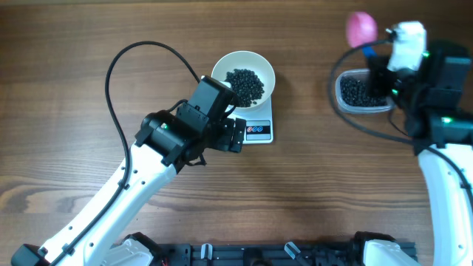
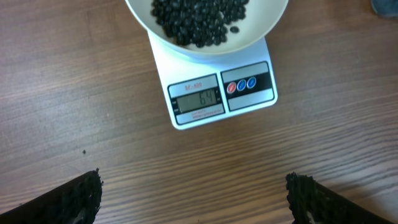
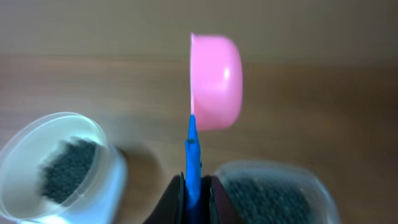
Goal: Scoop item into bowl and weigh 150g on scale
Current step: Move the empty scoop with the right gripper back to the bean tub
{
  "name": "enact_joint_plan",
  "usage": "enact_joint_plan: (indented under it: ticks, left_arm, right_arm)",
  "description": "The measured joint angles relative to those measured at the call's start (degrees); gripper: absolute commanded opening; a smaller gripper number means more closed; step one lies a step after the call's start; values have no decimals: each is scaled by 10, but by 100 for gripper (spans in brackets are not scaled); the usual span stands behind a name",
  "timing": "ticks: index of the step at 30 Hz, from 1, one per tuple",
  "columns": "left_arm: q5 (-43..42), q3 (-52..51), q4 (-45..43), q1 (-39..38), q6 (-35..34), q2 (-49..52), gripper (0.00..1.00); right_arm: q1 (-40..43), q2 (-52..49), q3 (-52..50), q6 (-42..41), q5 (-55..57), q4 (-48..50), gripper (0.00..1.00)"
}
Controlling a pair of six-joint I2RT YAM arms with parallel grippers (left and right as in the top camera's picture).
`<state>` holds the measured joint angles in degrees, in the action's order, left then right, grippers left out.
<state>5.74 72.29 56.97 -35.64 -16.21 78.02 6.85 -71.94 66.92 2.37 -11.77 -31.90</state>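
Left gripper [image 2: 193, 193] hovers wide apart before the scale [image 2: 211, 93]; right gripper [image 3: 194, 186], over the tub [image 1: 361, 109], clamps the pink scoop [image 3: 214, 81].

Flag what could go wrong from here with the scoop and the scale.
1. The right gripper pinches only the thin blue handle of the pink scoop, whose cup stands on edge. Any load could spill between the tub and the bowl.
2. The open left gripper hovers just in front of the scale. A touch would likely falsify the display reading.
3. The bowl overhangs the scale, so a knock from the scoop might shift it.
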Motion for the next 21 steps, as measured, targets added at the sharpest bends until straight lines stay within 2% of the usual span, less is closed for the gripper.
enact_joint_plan:
  ticks: [3,8,17,21]
  left_arm:
    - [0,0,1,0,0,0,100]
    - [0,0,1,0,0,0,100]
    - [0,0,1,0,0,0,100]
    - [0,0,1,0,0,0,100]
  right_arm:
    - [59,-1,0,0,76,-55,4]
    - [69,-29,0,23,119,-89,4]
    - [69,-160,0,31,115,-99,4]
    - [70,-182,0,39,55,-94,4]
